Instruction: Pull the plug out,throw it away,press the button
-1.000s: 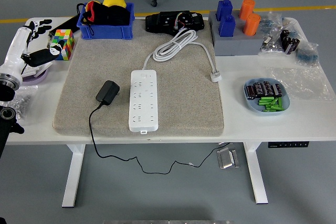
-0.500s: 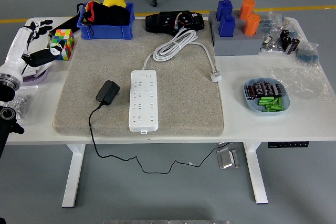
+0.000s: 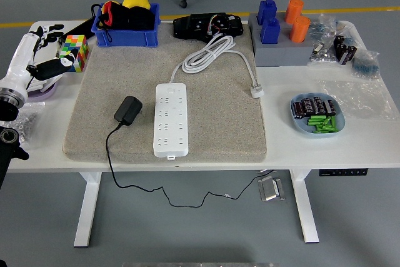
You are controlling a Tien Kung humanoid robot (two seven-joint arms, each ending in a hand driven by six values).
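A white power strip (image 3: 171,119) lies lengthwise in the middle of the beige mat (image 3: 219,123), with no plug in its sockets. Its white cable (image 3: 209,51) coils at the mat's far side and ends in a white plug (image 3: 257,90). A black plug adapter (image 3: 128,110) lies on the mat just left of the strip, and its black cord (image 3: 111,161) hangs over the near table edge. My left hand (image 3: 49,48) is at the table's far left, well away from the strip, with fingers spread and empty. My right arm is out of view.
A colour cube (image 3: 75,52) stands beside my left hand. A blue bin (image 3: 125,26), a black device (image 3: 209,26) and a grey stand with blue and orange blocks (image 3: 281,35) line the back. A blue dish of batteries (image 3: 316,115) is at the right.
My left hand has stayed in place at the left edge. The adapter and power strip have not moved.
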